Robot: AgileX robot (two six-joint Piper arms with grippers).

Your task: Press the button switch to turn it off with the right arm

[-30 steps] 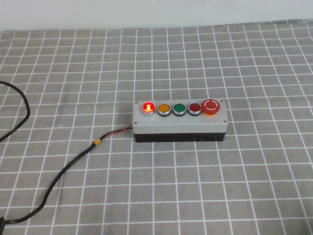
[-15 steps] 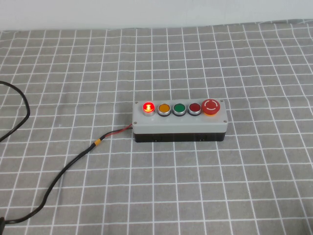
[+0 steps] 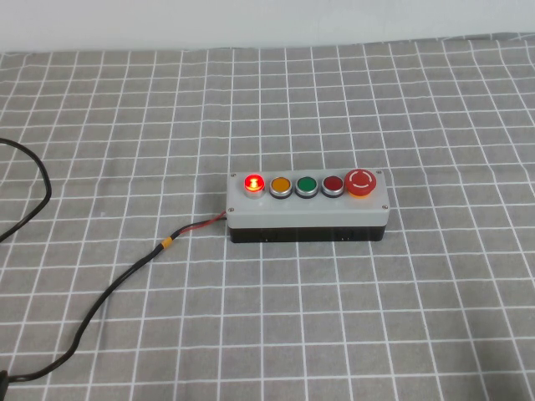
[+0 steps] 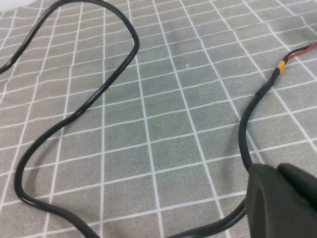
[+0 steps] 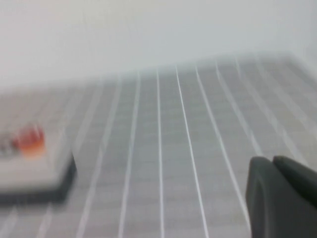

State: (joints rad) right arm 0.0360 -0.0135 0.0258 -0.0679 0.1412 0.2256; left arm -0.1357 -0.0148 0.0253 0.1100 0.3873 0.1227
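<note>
The button switch (image 3: pixel 253 183) glows bright red at the left end of the five-button row on the grey box (image 3: pixel 309 214), which sits mid-table in the high view. Neither arm shows in the high view. My right gripper (image 5: pixel 271 161) is shut and empty. It hangs over the checked cloth, well off to the side of the box's end (image 5: pixel 34 176), where the large red stop button (image 5: pixel 29 139) shows blurred. The button switch is out of the right wrist view. My left gripper (image 4: pixel 276 171) is shut and empty, low over the black cable (image 4: pixel 247 134).
Amber (image 3: pixel 280 185), green (image 3: pixel 307 185) and dark red (image 3: pixel 333 185) buttons and a red mushroom stop button (image 3: pixel 360 181) fill the row. A black cable (image 3: pixel 109 292) runs from the box's left end across the grey checked cloth to the front left.
</note>
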